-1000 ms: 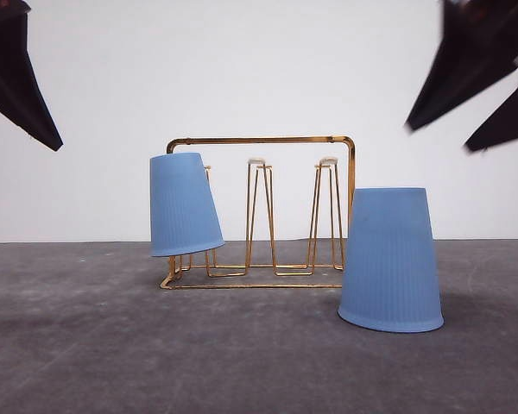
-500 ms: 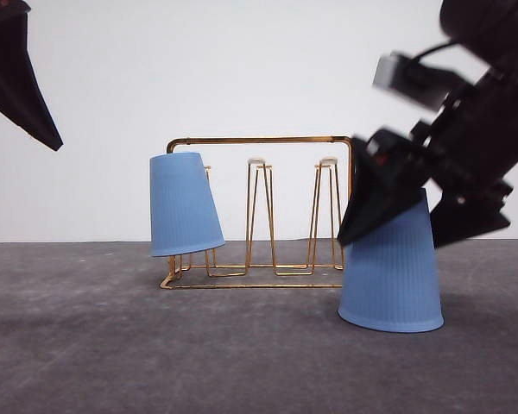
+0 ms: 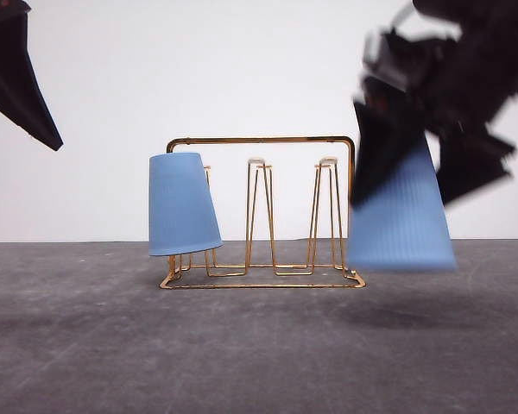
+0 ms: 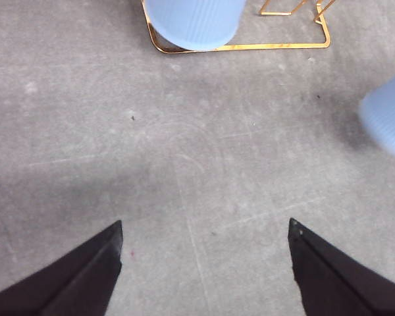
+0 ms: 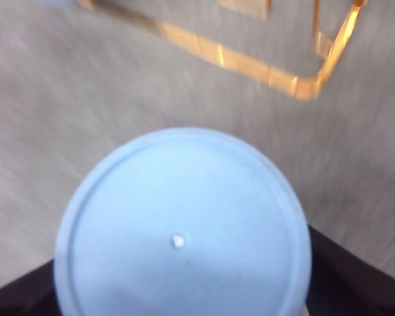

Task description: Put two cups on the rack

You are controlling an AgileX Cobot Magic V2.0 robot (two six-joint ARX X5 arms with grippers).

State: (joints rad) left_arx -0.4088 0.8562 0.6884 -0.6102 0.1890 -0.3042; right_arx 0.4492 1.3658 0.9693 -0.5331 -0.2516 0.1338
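Note:
One light-blue ribbed cup point(image 3: 183, 204) hangs upside down and tilted on the left prong of the gold wire rack point(image 3: 259, 142). The other cup point(image 3: 403, 226) is off the table, just right of the rack's right end, blurred by motion. My right gripper point(image 3: 419, 172) is shut on its upper part. In the right wrist view the cup's round base point(image 5: 181, 230) sits between the dark fingers point(image 5: 355, 280), with rack wire point(image 5: 250, 62) beyond. My left gripper point(image 4: 205, 224) stands open above bare table, and its finger point(image 3: 22, 86) shows at the front view's upper left.
The grey tabletop point(image 3: 242, 345) stretches in front of the rack, with a white wall behind. The rack's middle prong point(image 3: 259, 211) and right prong point(image 3: 326, 211) are bare. In the left wrist view the racked cup point(image 4: 194, 23) and the lifted cup point(image 4: 388, 122) sit at the frame's edges.
My right gripper came down from the upper right, shut on the right cup and lifted it off the table. The left gripper and the racked cup have stayed put.

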